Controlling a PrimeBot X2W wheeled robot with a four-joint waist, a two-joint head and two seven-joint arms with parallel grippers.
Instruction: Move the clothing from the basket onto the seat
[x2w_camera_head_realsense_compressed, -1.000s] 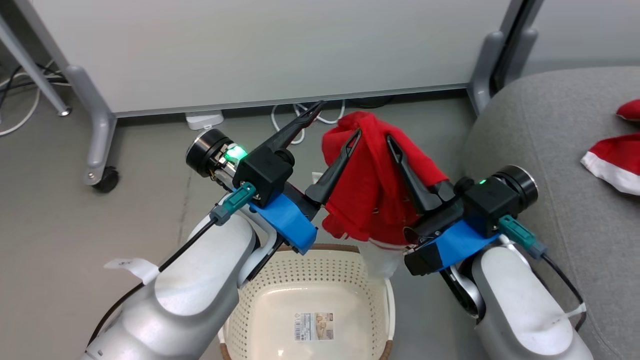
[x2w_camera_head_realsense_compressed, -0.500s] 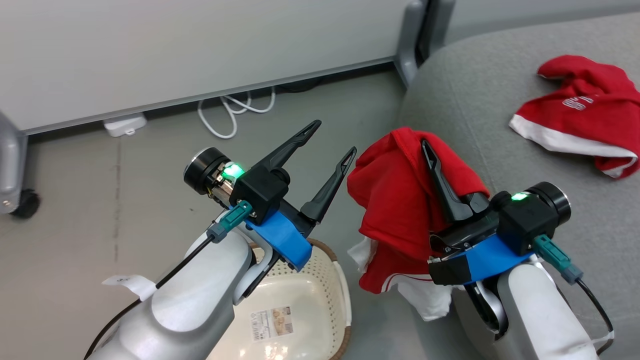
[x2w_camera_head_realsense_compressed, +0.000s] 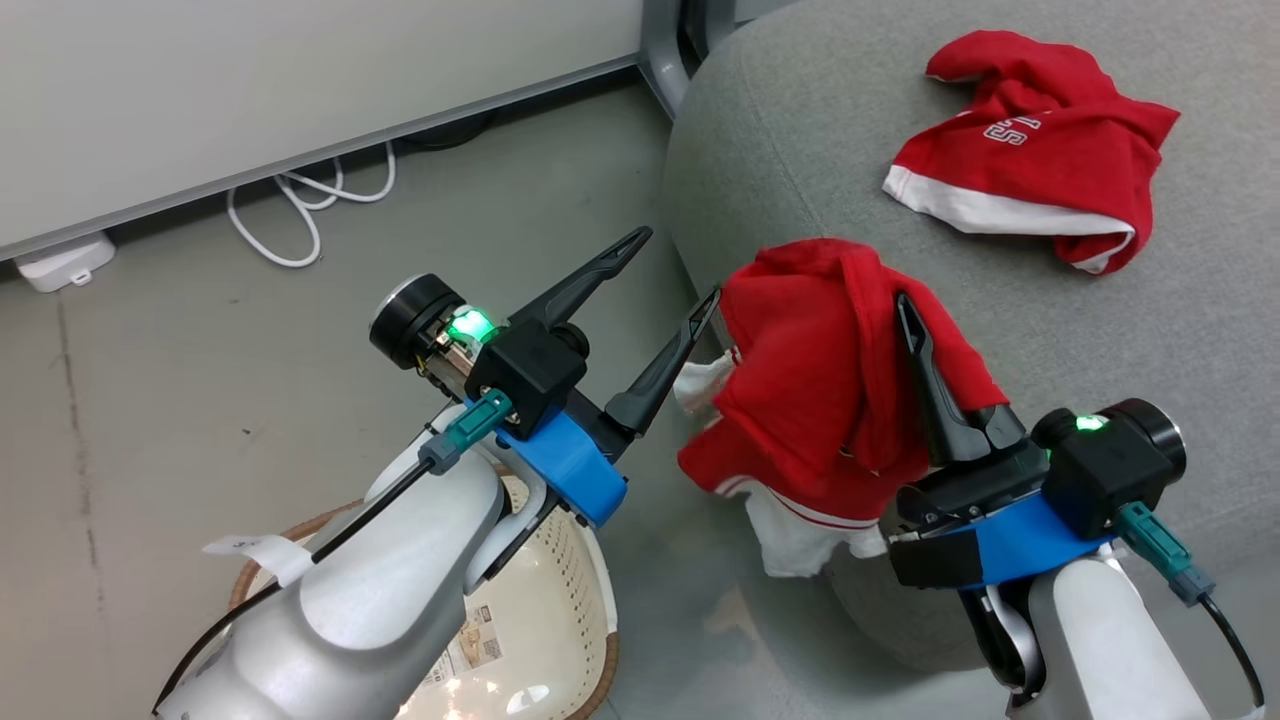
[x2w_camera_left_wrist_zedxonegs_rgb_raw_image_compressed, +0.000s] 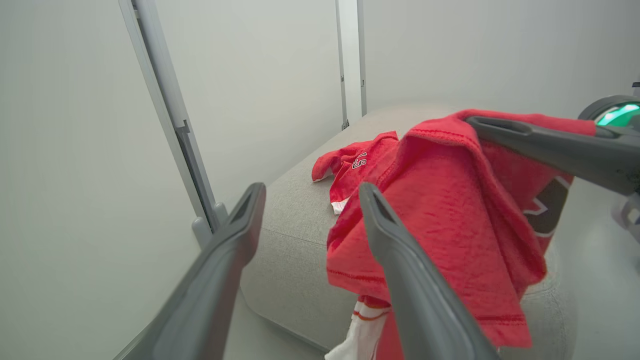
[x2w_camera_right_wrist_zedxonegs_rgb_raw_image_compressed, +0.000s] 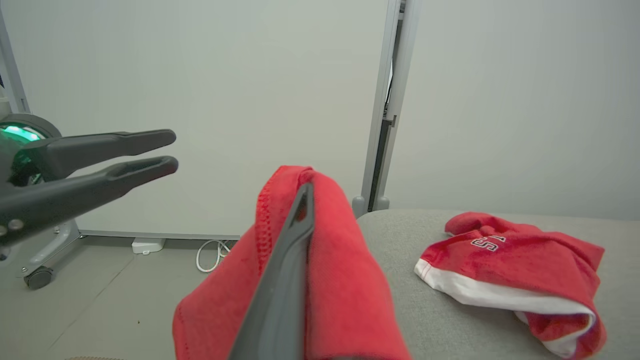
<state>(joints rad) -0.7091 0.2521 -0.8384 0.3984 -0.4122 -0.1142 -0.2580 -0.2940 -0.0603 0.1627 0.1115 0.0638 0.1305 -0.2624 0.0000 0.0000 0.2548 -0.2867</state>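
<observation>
- The right hand is clamped together on the held garment. The red cloth drapes over its fingers, and a white-trimmed end hangs below them.
- The left hand has its fingers spread apart with nothing between them. One fingertip sits just beside the held garment.
- Beyond the right hand's fingertips, well onto the seat, lies the lettered garment. It is already delivered.
- The basket sits below and behind the left hand, partly hidden by that forearm. The part of its floor that shows carries a label and no cloth, so this is probably the last piece.
- Main risk: the right hand seems to be only at the seat's rounded near edge. Much of the cloth hangs off to the left hand's side, so letting go here could let that weight pull the cloth down to the floor.
- Second risk: the hanging end may drag on the seat's side and bunch under the hand as it goes forward.
- Third risk: the left hand's near finger could snag a fold if the two hands close in.
- A white cable and a small white box lie on the floor ahead of the left hand, by the partition. Both are well clear of the route.
- Nothing stands between the right hand and the open seat ahead.
</observation>
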